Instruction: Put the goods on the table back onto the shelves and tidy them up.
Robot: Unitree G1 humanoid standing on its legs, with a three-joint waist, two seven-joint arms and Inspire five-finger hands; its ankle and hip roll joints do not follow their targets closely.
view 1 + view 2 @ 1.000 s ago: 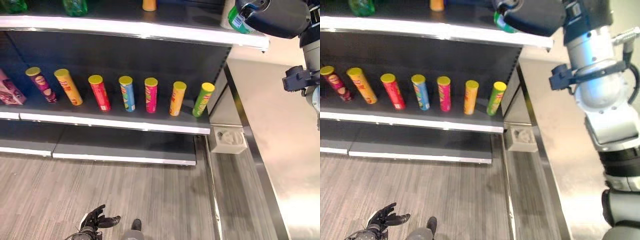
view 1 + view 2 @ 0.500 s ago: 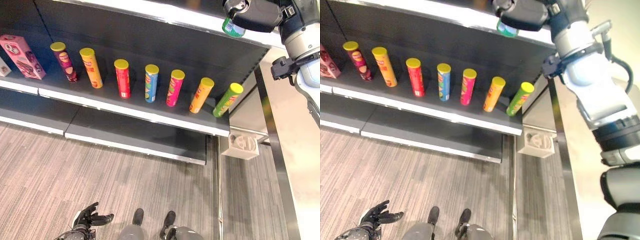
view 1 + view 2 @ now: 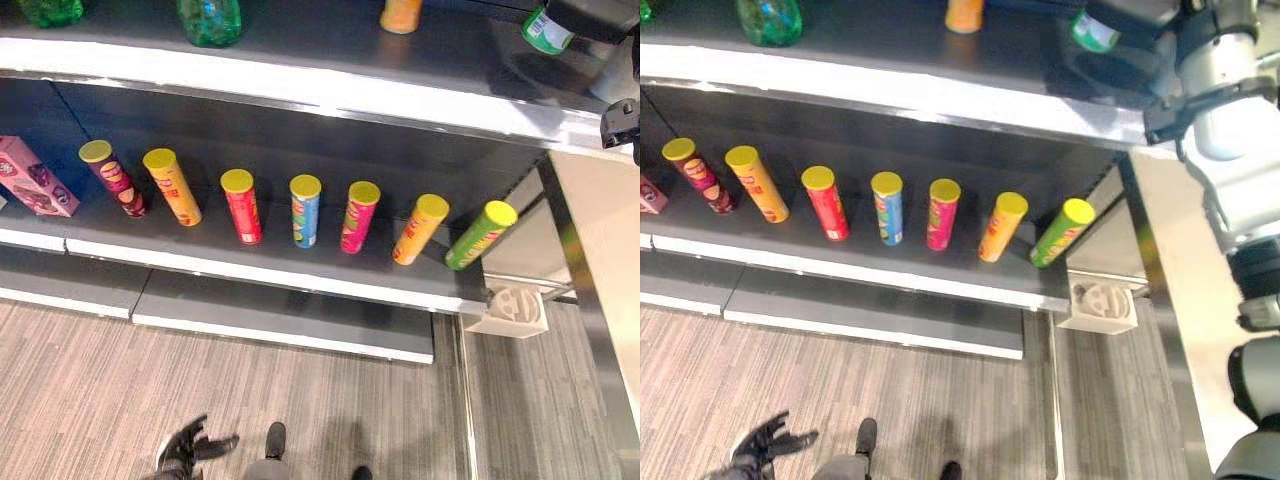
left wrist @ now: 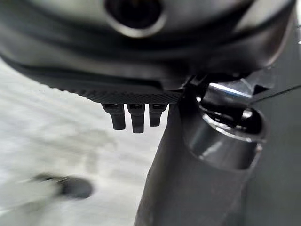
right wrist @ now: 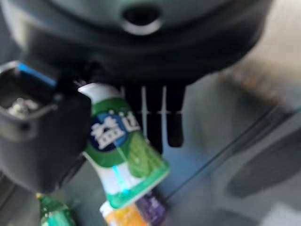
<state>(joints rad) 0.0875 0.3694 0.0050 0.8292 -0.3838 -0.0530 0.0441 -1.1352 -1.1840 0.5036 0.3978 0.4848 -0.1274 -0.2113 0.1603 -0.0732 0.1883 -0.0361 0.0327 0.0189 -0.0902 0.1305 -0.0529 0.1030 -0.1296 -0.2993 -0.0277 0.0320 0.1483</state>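
The right robot hand (image 5: 155, 113) grasps a small green-and-white plastic bottle (image 5: 123, 147) above the dark upper shelf (image 3: 330, 45), mid-placement, and next must lower and release it beside the orange bottle (image 3: 401, 14) ahead.

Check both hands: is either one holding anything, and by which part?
The right hand holds a small green-and-white bottle, pinched at its upper end between thumb and fingers. The left hand hangs low over the floor, open, holding nothing.
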